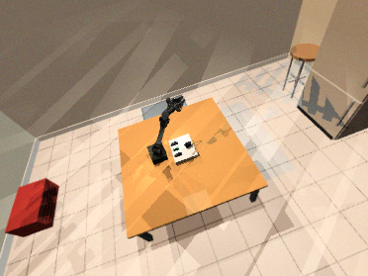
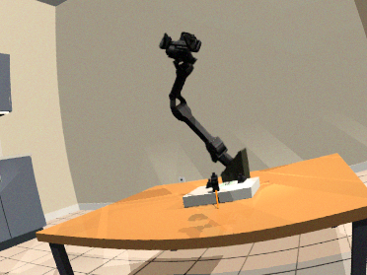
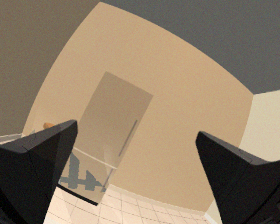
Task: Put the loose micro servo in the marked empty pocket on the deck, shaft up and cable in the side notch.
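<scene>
My gripper (image 3: 139,132) is open and empty, its fingers wide apart. It hangs high above the table, well away from the deck, and the wrist view shows only the room. The white deck (image 1: 190,153) (image 2: 198,200) lies on the table beside the arm's base. A dark, servo-like shape (image 1: 188,144) (image 2: 213,181) stands up from the deck, with an orange cable (image 2: 217,198) hanging over the deck's edge in the exterior view. Other small dark parts and green marks show on the deck. Whether the dark shape is the loose servo, and which pocket is empty, is too small to tell.
The orange wooden table (image 1: 213,179) (image 2: 148,223) carries the deck and the arm's base (image 1: 157,155). A red box (image 1: 30,209) stands on the floor at the left, and a stool (image 1: 305,51) and a tall cabinet (image 1: 328,85) stand at the right, away from the table.
</scene>
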